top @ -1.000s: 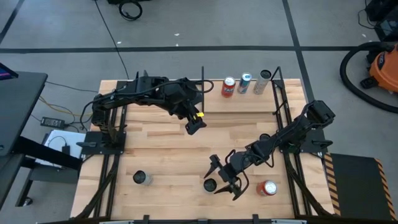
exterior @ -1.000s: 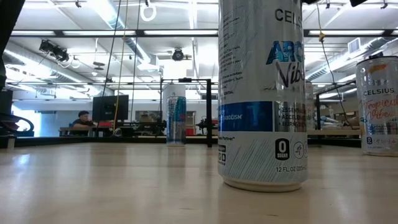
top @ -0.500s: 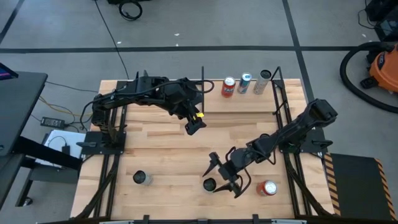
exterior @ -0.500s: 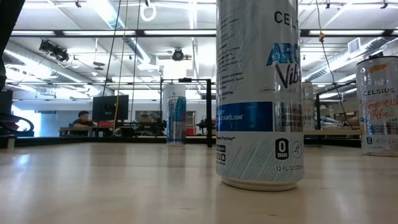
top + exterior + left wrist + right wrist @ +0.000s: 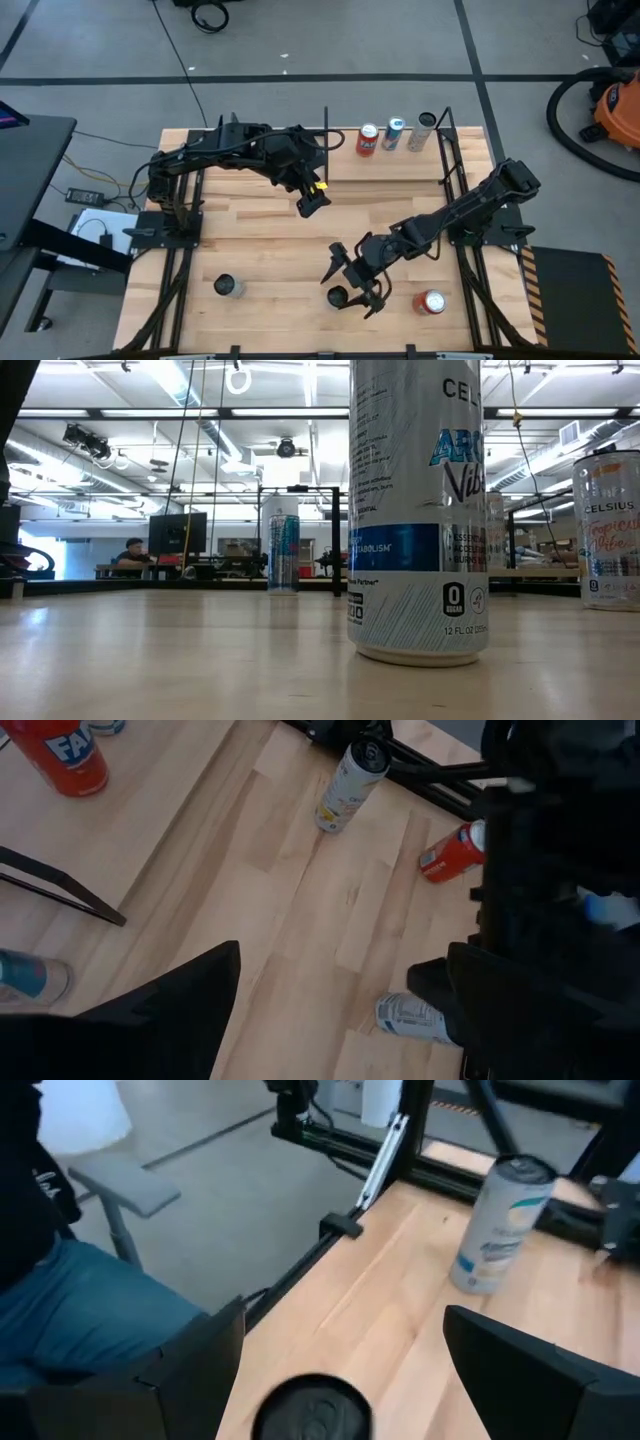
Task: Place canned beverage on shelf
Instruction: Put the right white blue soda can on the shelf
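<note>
The shelf (image 5: 385, 165) lies at upper centre of the high view, three cans (image 5: 393, 133) standing along its far edge. Lower centre, the right gripper (image 5: 345, 280), fingers apart, straddles a dark-topped can (image 5: 338, 297); whether they touch it is unclear. Since a second ago it has risen a little. The left gripper (image 5: 313, 203) hovers mid-table, fingers apart, unmoved. The planked table (image 5: 250, 240) also carries a red can (image 5: 430, 302) and another can (image 5: 227, 287).

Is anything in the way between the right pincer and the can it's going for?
No. The right pincer is open right over the can near the table's front edge, one finger on each side. Nothing sits between them. The red can is off to the side.
</note>
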### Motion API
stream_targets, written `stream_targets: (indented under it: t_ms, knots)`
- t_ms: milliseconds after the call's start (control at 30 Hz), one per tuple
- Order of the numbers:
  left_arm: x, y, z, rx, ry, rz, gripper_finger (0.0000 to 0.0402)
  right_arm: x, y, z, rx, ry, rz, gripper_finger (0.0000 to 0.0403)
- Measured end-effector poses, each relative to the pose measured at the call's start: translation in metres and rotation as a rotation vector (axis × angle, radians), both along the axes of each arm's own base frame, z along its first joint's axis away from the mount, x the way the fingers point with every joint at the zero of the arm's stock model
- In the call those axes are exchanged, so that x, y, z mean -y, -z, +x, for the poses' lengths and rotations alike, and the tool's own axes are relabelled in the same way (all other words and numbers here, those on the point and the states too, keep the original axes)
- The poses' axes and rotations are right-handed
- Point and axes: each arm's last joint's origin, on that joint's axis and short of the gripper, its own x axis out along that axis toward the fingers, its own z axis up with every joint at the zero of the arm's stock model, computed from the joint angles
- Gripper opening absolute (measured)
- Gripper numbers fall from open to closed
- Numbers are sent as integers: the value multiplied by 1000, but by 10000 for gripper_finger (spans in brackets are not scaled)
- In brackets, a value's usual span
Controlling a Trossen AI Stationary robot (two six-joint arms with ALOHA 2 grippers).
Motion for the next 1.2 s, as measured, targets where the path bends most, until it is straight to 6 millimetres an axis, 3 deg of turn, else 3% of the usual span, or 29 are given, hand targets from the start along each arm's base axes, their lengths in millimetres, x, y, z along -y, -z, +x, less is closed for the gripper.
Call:
stream_targets:
  t_ms: [300, 1033, 1200]
  knots:
    - [0, 1, -1, -15, 7, 6, 357, -10, 30, 6, -85, -16, -39, 352]
    - [0, 1, -1, -13, 18, 17, 357, -11, 38, 1, -166, 12, -77, 352]
    - [0, 1, -1, -12, 18, 17, 357, -14, 49, 6, -177, 10, -79, 352]
